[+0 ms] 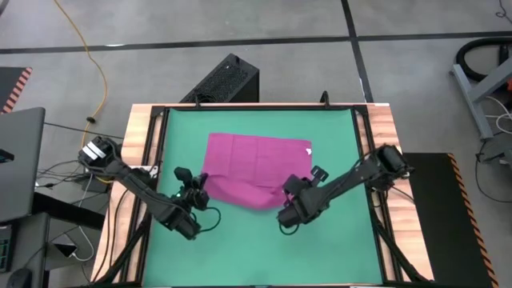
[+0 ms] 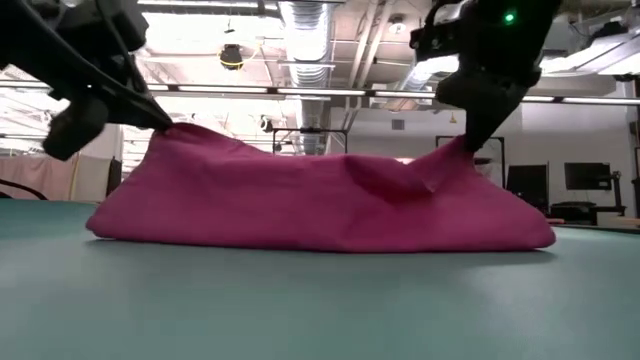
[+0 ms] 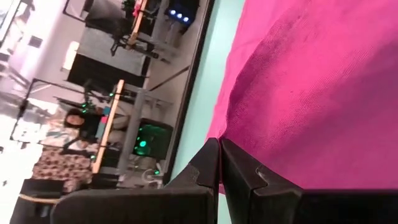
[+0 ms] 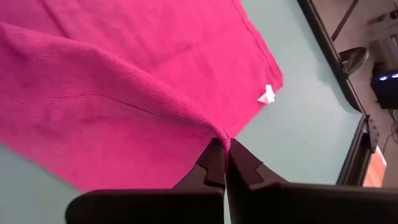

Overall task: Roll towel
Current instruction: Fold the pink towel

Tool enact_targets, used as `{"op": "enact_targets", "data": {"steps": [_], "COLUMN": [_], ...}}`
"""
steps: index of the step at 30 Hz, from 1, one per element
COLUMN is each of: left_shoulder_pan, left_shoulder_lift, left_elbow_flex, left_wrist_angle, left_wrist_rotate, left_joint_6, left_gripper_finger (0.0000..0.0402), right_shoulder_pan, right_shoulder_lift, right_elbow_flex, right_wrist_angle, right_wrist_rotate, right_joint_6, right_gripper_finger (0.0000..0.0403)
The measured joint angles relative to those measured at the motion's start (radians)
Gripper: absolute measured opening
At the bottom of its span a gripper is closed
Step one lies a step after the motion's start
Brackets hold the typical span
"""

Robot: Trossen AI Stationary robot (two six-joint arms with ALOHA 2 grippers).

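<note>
The magenta towel [image 1: 254,164] lies spread on the green mat [image 1: 336,240]. Its far part is flat, with the white tag [image 1: 309,151] at the far right corner; the tag also shows in the right wrist view [image 4: 267,94]. My left gripper [image 1: 200,186] is shut on the towel's near left part. My right gripper [image 1: 290,194] is shut on its near right part. In the low view the towel [image 2: 320,205] rises like a tent to two raised points and sags between them. My left gripper pinches the towel's near left edge [image 3: 227,138] between its two shut fingers, slanting down from the near left. That part is lifted off the mat; the cloth slopes down from it to the flat far part. My right gripper pinches a small peak of cloth at the towel's near right edge [image 4: 221,130] between its two shut fingers, slanting down from the near right. One layer or several, I cannot tell. The peak is lifted; the cloth falls away from it to the mat.
The mat is bounded by a black frame and wooden side rails [image 1: 144,128]. A black box [image 1: 226,80] stands beyond the far edge, and a laptop [image 1: 20,160] sits off the left side. A person [image 3: 78,121] shows in the room beyond the table.
</note>
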Motion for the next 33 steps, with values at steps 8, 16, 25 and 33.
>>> {"op": "enact_targets", "data": {"steps": [8, 16, 25, 33], "left_shoulder_pan": [0.097, 0.169, 0.234, 0.293], "left_shoulder_lift": [0.000, 0.000, 0.000, 0.000], "left_elbow_flex": [-0.026, -0.027, -0.027, -0.027], "left_wrist_angle": [0.000, 0.004, 0.065, 0.212], "left_wrist_rotate": [-0.053, -0.085, -0.158, -0.153], "left_joint_6": [0.039, 0.108, 0.210, 0.425], "left_gripper_finger": [0.0000, 0.0000, 0.0000, 0.0000], "right_shoulder_pan": [-0.061, -0.141, -0.201, -0.239], "right_shoulder_lift": [-0.076, -0.083, -0.085, -0.085], "right_elbow_flex": [0.000, 0.000, 0.000, -0.001], "right_wrist_angle": [-0.002, 0.005, -0.018, -0.028], "right_wrist_rotate": [0.068, 0.069, 0.075, 0.098], "right_joint_6": [-0.036, -0.103, -0.124, -0.132], "right_gripper_finger": [0.0009, 0.0009, 0.0009, 0.0008]}}
